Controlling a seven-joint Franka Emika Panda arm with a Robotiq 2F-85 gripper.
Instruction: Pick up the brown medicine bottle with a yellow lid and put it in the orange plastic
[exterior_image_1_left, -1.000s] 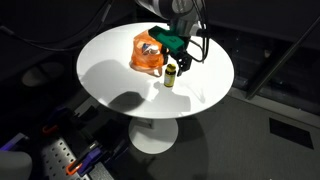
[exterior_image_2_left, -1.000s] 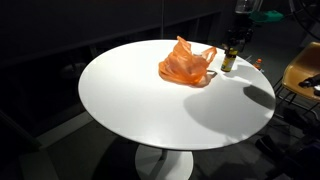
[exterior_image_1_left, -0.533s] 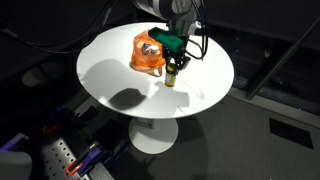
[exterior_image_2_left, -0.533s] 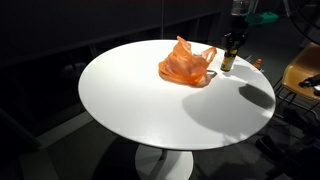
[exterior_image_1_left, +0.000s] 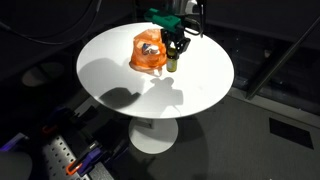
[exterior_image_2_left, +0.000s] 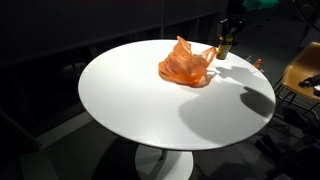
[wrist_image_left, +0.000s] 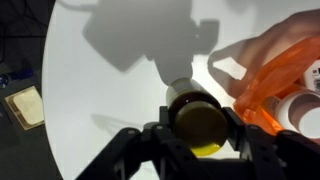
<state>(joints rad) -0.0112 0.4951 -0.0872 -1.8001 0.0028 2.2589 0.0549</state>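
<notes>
The brown medicine bottle (wrist_image_left: 198, 120) is clamped in my gripper (exterior_image_1_left: 173, 55), off the white table (exterior_image_1_left: 110, 60); dropping it into the orange plastic (wrist_image_left: 282, 70) at two o'clock remains.

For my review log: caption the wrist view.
Gripper holding the brown medicine bottle over the table, beside the orange plastic.

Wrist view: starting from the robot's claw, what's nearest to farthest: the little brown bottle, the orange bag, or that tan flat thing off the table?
1. brown medicine bottle, clamped in the gripper.
2. orange plastic, just to the right.
3. tan flat thing, far left, down past the edge of the table.
</notes>
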